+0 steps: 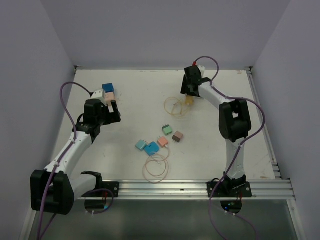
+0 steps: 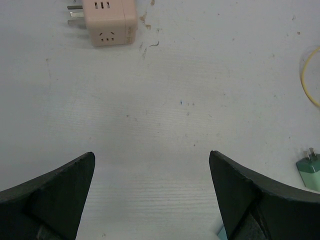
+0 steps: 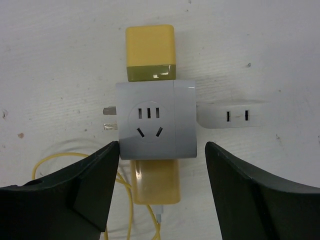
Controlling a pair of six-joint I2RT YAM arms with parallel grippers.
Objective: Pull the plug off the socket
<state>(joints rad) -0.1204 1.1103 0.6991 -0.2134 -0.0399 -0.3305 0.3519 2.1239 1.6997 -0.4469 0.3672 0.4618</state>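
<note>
In the right wrist view a grey-white cube socket [image 3: 155, 120] lies on the table with its metal prongs pointing left. A yellow plug [image 3: 150, 52] sits in its far side. A second yellow plug [image 3: 155, 180] with a yellow cable sits in its near side. A white adapter [image 3: 232, 114] sticks out on the right. My right gripper [image 3: 161, 145] is open and straddles the socket's near edge, left finger at its corner. In the top view it hovers at the back [image 1: 190, 92]. My left gripper [image 2: 151, 152] is open and empty over bare table.
A pink cube socket [image 2: 109, 20] lies beyond the left gripper, next to a blue cube [image 1: 108, 87]. Several small loose plugs [image 1: 163, 142] lie mid-table, with a green one [image 2: 311, 172] and a coiled cable [image 1: 156, 167]. Yellow cable loops [image 1: 176, 107] lie near the socket.
</note>
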